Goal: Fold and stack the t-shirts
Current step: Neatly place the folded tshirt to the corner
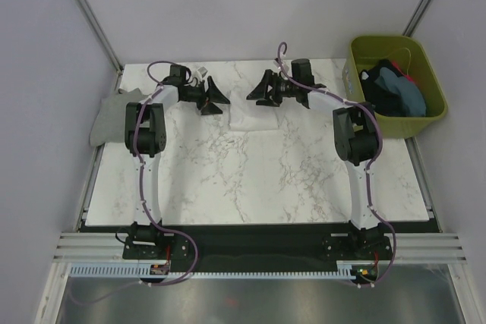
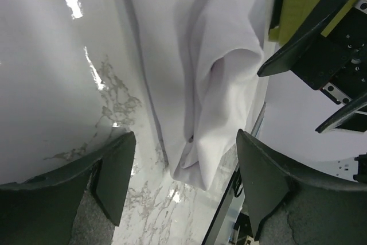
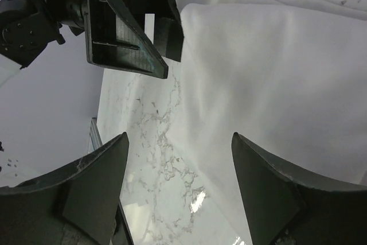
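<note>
Hovering with fingers spread apart and gripping nothing, the left pincer [image 1: 213, 99] and right pincer [image 1: 260, 91] face each other above a folded white t-shirt [image 1: 254, 117] at 12 o'clock on the marble counter [image 1: 250, 180]. A grey t-shirt [image 1: 106, 117] lies at the counter's 10 o'clock edge. A blue-teal t-shirt [image 1: 408, 95] and a dark t-shirt [image 1: 380, 98] lie heaped in a green bin [image 1: 425, 122] at 2 o'clock.

White marble-pattern table [image 1: 258, 180], grey veining, glossy. Bright glare patches [image 2: 71, 1] on its surface in the left wrist view. Plain pale lavender-grey walls [image 1: 243, 5] on three sides. Aluminium frame posts [image 1: 85, 9] slant up from both back corners. Slotted white rail [image 1: 250, 269] along near edge, beside a black base strip [image 1: 250, 244]. Brushed metal sheet [image 1: 250, 301] nearest the camera.
</note>
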{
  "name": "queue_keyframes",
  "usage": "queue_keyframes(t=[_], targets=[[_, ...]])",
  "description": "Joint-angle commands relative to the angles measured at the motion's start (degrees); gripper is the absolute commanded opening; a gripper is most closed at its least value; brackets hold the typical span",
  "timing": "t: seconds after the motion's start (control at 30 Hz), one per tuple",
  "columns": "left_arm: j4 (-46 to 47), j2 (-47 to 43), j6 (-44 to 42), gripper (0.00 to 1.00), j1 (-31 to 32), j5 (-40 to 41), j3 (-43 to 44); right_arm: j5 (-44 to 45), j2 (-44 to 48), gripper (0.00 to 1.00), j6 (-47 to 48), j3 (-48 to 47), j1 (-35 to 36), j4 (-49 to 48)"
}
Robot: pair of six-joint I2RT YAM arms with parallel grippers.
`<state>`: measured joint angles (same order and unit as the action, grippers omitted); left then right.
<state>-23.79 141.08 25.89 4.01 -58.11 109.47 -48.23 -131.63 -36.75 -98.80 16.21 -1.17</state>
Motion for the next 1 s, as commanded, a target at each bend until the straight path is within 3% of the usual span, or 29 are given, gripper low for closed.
queue_keyframes(t=[0.0, 0.47, 0.67, 0.77, 0.87, 0.97], targets=[[-1.1, 1.5, -2.9, 0.79, 0.3, 2.2, 2.7, -0.2, -3.3, 0.81, -0.9, -1.8, -0.7, -2.4], [1.9, 5.5, 0.4, 0.77, 3.9, 2.6, 3.9, 2.2, -6.6, 0.82, 1.2, -0.1, -0.8, -1.5], [2.6, 6.3, 0.7, 0.72, 4.4, 2.9, 4.3, 2.3, -6.0, 0.82, 1.4, 1.2, -0.8, -1.5], [2.9, 6.3, 1.1, 0.59, 4.7, 2.9, 4.3, 2.3, -5.7, 0.82, 1.5, 1.9, -0.8, -1.5], [3.1, 5.9, 1.2, 0.21, 5.0, 3.3, 3.9, 2.3, -5.6, 0.82, 1.6, 2.0, -0.8, -1.5], [3.1, 5.4, 1.1, 0.1, 5.0, 3.6, 3.7, 2.3, -5.1, 0.82, 1.8, 1.8, -0.8, -1.5]])
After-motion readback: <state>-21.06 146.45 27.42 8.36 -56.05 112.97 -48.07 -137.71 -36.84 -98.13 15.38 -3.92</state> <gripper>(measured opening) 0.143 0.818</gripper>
